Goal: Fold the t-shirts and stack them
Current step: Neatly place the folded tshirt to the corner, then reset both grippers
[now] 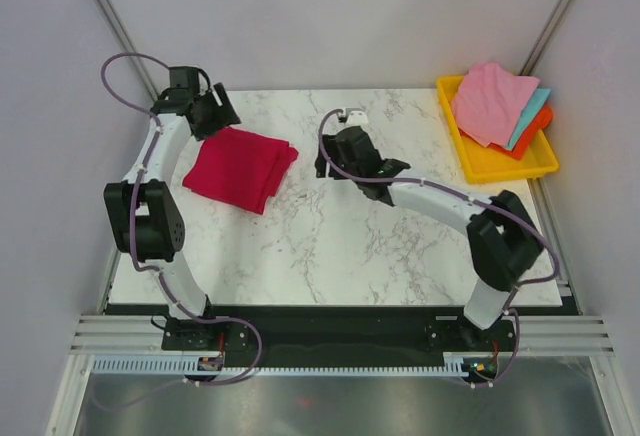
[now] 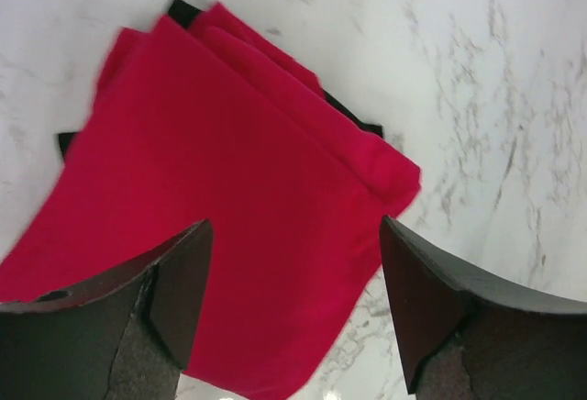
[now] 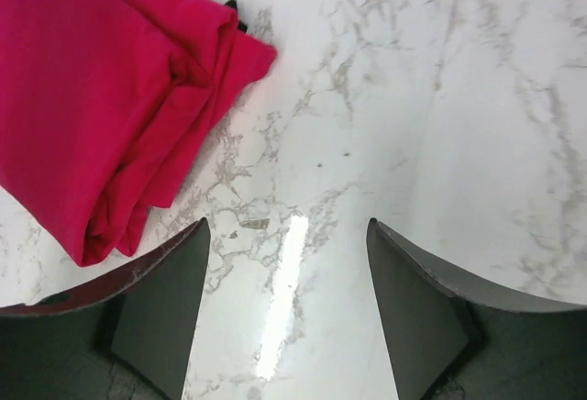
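The folded red t-shirt [image 1: 240, 168] lies on the left back part of the marble table [image 1: 400, 246], a nearly square packet turned a little, its layered corner pointing to the right. The left gripper [image 1: 207, 114] hangs just over the shirt's back left edge; in its wrist view the fingers stand wide apart with the cloth [image 2: 229, 207] below and holding nothing. The right gripper [image 1: 345, 161] is to the right of the shirt, over bare marble, also spread and empty; the shirt [image 3: 101, 97] lies to its left. I judge the left arm is the nearer one for any next touch. A yellow tray [image 1: 505, 169] with pink, teal and orange cloths stands at the back right.
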Tool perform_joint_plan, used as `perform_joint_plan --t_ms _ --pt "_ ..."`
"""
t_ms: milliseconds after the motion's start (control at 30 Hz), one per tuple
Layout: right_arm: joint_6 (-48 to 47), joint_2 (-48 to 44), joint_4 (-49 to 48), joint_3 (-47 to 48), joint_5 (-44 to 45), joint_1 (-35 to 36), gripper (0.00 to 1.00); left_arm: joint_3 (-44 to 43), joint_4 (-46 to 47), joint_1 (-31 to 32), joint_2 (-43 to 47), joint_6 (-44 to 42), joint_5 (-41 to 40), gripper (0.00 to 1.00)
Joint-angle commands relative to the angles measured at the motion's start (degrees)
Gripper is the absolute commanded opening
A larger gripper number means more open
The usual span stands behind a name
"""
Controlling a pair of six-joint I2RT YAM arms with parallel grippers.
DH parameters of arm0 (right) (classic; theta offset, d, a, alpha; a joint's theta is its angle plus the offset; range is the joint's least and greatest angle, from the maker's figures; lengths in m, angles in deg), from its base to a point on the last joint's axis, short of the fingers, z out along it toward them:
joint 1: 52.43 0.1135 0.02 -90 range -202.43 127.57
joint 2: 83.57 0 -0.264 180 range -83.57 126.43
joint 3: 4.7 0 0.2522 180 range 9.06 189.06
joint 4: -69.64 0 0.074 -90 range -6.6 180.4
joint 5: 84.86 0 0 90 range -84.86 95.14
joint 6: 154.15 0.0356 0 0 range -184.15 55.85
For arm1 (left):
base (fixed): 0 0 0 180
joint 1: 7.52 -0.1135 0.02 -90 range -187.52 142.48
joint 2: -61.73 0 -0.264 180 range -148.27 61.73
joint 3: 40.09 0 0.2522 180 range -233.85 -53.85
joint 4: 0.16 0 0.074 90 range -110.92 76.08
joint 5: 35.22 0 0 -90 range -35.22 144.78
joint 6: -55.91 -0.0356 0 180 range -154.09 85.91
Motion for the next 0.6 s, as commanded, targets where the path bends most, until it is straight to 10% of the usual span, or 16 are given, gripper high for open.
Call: perform_joint_plan --t_ms 0,567 --pt "1.84 -8.60 -2.01 -8.51 -0.31 -2.22 0.75 2.71 4.81 6.88 2.28 -0.81 1.33 0.79" --pt "5.81 -17.06 -7.90 -23.49 -0.40 -2.84 0.68 -5.99 8.41 24.47 -17.66 5.95 3.87 0.73"
